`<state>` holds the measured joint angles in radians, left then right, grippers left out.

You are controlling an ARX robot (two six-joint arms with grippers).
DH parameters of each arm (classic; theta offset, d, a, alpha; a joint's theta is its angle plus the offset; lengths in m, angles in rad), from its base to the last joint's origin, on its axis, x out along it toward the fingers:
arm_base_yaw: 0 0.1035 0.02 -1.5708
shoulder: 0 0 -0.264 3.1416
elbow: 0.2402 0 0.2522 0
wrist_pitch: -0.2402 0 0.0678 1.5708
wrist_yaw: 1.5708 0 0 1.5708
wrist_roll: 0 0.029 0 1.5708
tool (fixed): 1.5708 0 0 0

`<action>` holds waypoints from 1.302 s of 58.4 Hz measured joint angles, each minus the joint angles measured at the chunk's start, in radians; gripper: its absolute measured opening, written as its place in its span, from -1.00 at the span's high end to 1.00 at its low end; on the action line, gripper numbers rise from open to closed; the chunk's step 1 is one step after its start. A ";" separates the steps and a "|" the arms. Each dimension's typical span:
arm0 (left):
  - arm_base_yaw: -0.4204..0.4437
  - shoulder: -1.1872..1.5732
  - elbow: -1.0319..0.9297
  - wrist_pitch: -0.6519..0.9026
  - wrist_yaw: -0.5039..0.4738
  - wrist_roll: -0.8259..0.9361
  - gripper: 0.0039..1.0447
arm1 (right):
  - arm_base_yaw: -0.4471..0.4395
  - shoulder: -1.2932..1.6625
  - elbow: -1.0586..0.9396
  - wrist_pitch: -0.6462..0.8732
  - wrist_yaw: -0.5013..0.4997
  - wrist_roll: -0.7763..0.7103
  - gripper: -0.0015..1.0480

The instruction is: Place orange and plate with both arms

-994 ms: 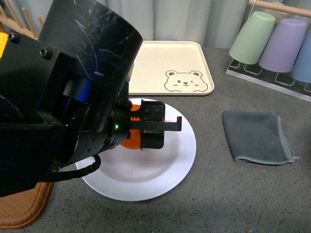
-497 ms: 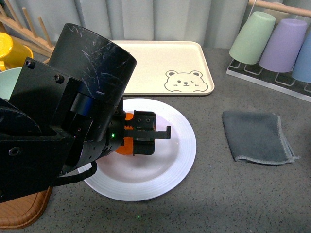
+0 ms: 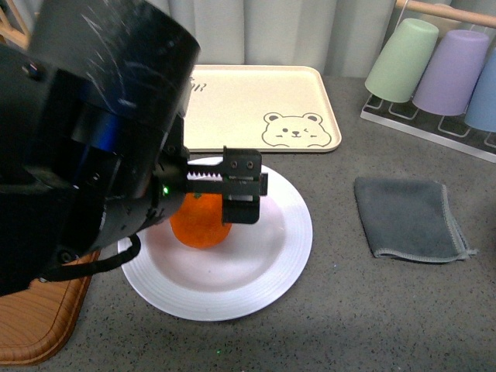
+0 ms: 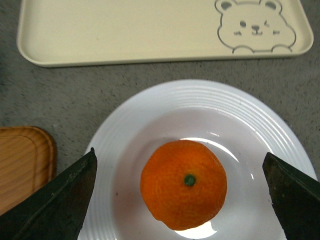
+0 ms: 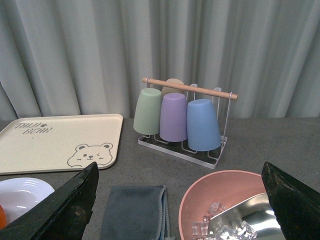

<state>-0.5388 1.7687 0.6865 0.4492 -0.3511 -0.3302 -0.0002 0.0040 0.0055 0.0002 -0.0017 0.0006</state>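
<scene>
One orange on one plate, one tray, one cloth

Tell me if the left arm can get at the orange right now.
Probably yes. The left pincer is open with the orange centred between its fingers on the plate, and nothing lies between them; it seems to need only to lower and close.

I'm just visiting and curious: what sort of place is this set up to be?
Likely a mock kitchen counter: upturned cups on a rack, an orange on a plate, a folded cloth.
</scene>
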 joint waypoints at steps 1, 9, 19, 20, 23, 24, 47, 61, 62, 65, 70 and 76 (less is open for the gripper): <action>0.002 -0.010 -0.004 0.001 -0.006 0.000 -0.88 | 0.000 0.000 0.000 0.000 0.000 0.000 -0.82; 0.033 -0.138 -0.064 0.004 -0.066 0.005 -0.88 | 0.000 0.000 0.000 0.000 0.000 0.000 -0.82; 0.099 -0.315 -0.166 -0.006 -0.090 0.008 -0.88 | 0.000 0.000 0.000 0.000 0.000 0.000 -0.82; 0.108 -0.333 -0.178 -0.011 -0.097 0.008 -0.88 | 0.000 0.000 0.000 0.000 0.000 0.000 -0.82; 0.129 -0.345 -0.218 0.054 -0.085 0.039 -0.82 | 0.000 0.000 0.000 0.000 0.000 0.000 -0.82; 0.139 -0.335 -0.248 0.148 -0.070 0.066 -0.76 | 0.000 0.000 0.000 0.000 0.000 0.000 -0.82; 0.316 -0.568 -0.562 0.606 0.138 0.311 0.59 | 0.000 0.000 0.000 0.000 0.000 0.000 -0.82; 0.397 -0.804 -0.634 0.447 0.216 0.322 0.93 | 0.000 0.000 0.000 0.000 0.000 0.000 -0.82; 0.402 -0.819 -0.638 0.437 0.220 0.322 0.93 | 0.000 0.000 0.000 0.000 0.000 0.000 -0.82; 0.415 -0.865 -0.646 0.402 0.231 0.322 0.93 | 0.000 0.000 0.000 0.000 0.000 0.000 -0.82; 0.431 -0.929 -0.657 0.349 0.247 0.322 0.93 | 0.000 0.000 0.000 0.000 0.000 0.000 -0.82; 0.493 -1.017 -0.666 0.272 0.333 0.323 0.93 | 0.000 0.000 0.000 0.000 0.000 0.000 -0.82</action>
<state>-0.0456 0.7517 0.0208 0.7208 -0.0185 -0.0071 -0.0002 0.0040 0.0055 0.0002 -0.0017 0.0006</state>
